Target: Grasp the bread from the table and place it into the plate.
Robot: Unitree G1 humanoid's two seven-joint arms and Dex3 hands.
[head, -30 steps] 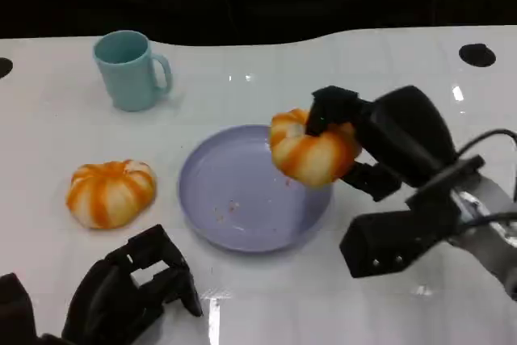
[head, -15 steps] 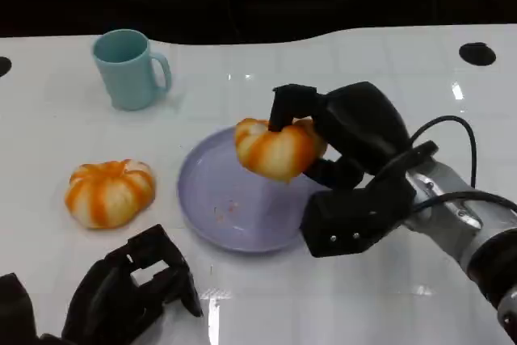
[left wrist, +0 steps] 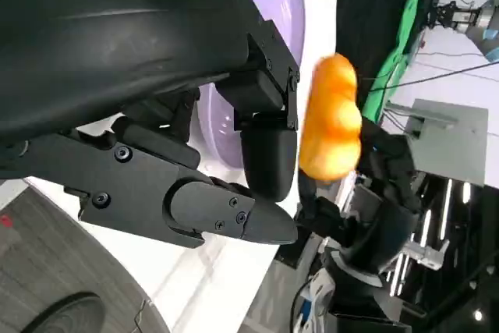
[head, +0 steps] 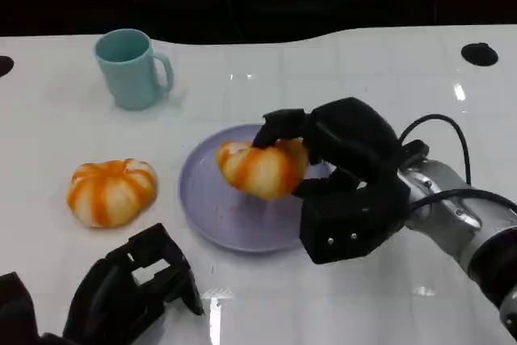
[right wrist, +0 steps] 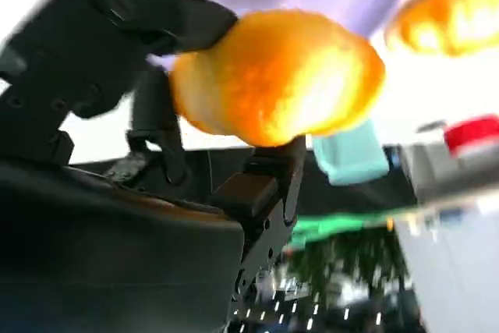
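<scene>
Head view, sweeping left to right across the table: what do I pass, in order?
Loose bread → teal mug → purple plate → held bread over the plate → right robot hand gripping it → black spot at the table's far right.

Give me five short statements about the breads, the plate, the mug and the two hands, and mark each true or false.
1. The right hand holds a bread over the plate. True.
2. The mug stands on the plate. False: it stands on the table, beyond the plate.
3. A second bread lies on the table beside the plate. True.
4. The left hand grips that second bread. False: it holds nothing and lies apart from it.
5. The held bread is blue. False: it is orange with pale stripes.
</scene>
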